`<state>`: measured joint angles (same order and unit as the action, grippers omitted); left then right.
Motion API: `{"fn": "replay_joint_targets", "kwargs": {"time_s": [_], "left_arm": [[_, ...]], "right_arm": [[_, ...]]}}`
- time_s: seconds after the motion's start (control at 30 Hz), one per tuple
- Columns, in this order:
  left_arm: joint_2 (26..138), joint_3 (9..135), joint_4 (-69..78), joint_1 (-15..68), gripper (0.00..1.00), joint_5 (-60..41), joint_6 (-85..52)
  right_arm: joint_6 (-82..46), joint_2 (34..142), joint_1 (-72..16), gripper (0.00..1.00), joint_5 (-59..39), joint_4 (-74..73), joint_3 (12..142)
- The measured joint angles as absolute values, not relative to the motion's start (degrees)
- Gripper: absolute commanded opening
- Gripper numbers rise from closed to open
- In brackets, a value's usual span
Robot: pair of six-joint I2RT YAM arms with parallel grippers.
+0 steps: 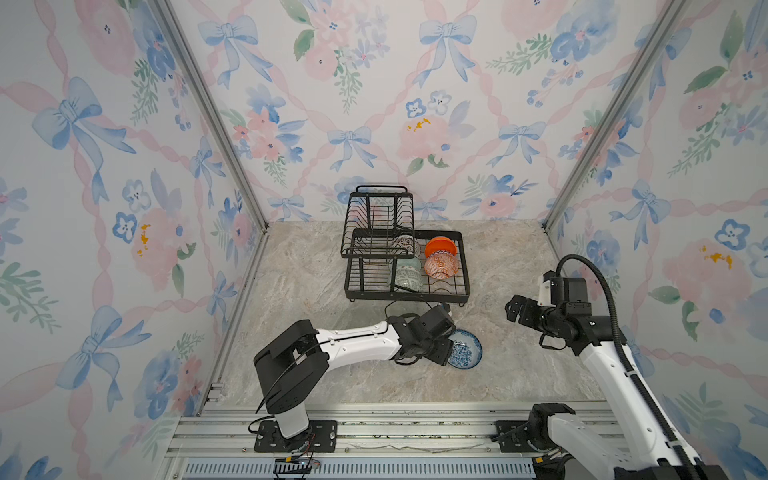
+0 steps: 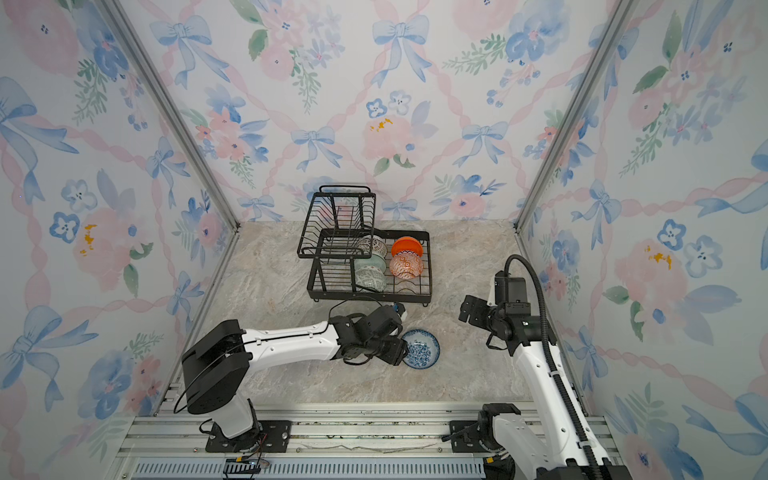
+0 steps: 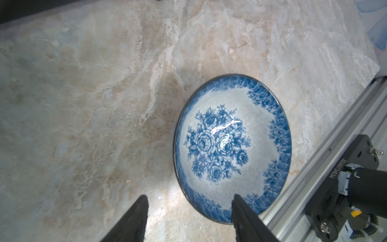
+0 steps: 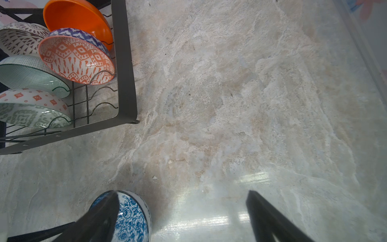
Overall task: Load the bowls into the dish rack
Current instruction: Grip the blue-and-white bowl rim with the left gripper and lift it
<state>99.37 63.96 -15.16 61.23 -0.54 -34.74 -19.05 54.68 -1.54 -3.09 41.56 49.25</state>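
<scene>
Left gripper stands with its jaws apart, astride the rim of the blue-white floral bowl: one finger is inside the bowl and the other is outside it over the table, with a gap to the rim, so nothing is clamped. In both top views this gripper meets the bowl at the bowl's 9 o'clock edge. The bowl sits upright on the table, mouth up, clear of the rack and at roughly 6 o'clock from it. Right gripper hangs above bare table at about 2 o'clock from that bowl, well apart from it; its wrist view shows the fingers spread wide with nothing between them. At 12 o'clock from the floral bowl stands the dish rack, near the back wall. Five bowls stand on edge, leaning, in the slots of its lower tray. In the column nearer 3 o'clock, the orange-white geometric bowl is in front and the plain orange bowl is behind it, touching or nearly so. In the column nearer 9 o'clock, the grey-green patterned bowl is foremost, the pale mint bowl is next, and the white bowl with brown lattice is rearmost, partly under the upper basket. That basket sits raised over the rack's 10 o'clock corner.
</scene>
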Motion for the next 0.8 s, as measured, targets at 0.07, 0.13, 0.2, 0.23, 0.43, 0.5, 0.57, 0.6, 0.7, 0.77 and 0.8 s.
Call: {"fn": "replay_joint_targets", "kwargs": {"time_s": [0.07, 0.13, 0.2, 0.23, 0.43, 0.5, 0.57, 0.6, 0.7, 0.77, 0.8], "left_arm": [[100.8, 65.2, -14.7, 61.2, 0.58, -0.7, -34.7], [101.8, 66.0, -14.5, 61.2, 0.53, -0.9, -34.7], [102.6, 66.6, -14.3, 61.2, 0.49, -1.0, -34.9], [103.0, 66.8, -14.2, 61.2, 0.47, -1.0, -35.0], [104.5, 67.4, -14.2, 61.2, 0.36, -1.0, -35.0], [104.9, 67.4, -14.2, 61.2, 0.29, -1.0, -35.2], [105.0, 67.4, -14.2, 61.1, 0.19, -0.9, -35.1], [105.0, 67.4, -14.2, 61.1, 0.16, -1.0, -35.3], [105.2, 67.4, -14.1, 60.9, 0.06, -1.0, -35.3], [105.2, 67.4, -13.7, 60.7, 0.00, -1.3, -35.0], [105.2, 67.5, -13.5, 60.6, 0.00, -1.4, -35.0]], "right_arm": [[-18.9, 54.7, -1.5, 0.97, -3.2, 41.3, 49.3], [-18.9, 54.7, -1.5, 0.97, -3.3, 41.3, 49.3], [-18.8, 54.7, -1.5, 0.97, -3.2, 41.3, 49.3], [-18.8, 54.7, -1.5, 0.97, -3.2, 41.3, 49.3], [-18.2, 53.9, -1.5, 0.97, -3.2, 41.3, 49.1], [-17.9, 53.6, -1.5, 0.97, -3.2, 41.3, 49.0], [-17.7, 53.4, -1.5, 0.97, -3.2, 41.3, 49.0], [-17.6, 53.4, -1.5, 0.97, -3.2, 41.3, 49.0], [-17.5, 53.2, -1.5, 0.97, -3.2, 41.3, 49.0], [-17.5, 53.1, -1.5, 0.97, -3.2, 41.3, 49.0], [-17.4, 53.1, -1.5, 0.97, -3.2, 41.3, 49.0]]}}
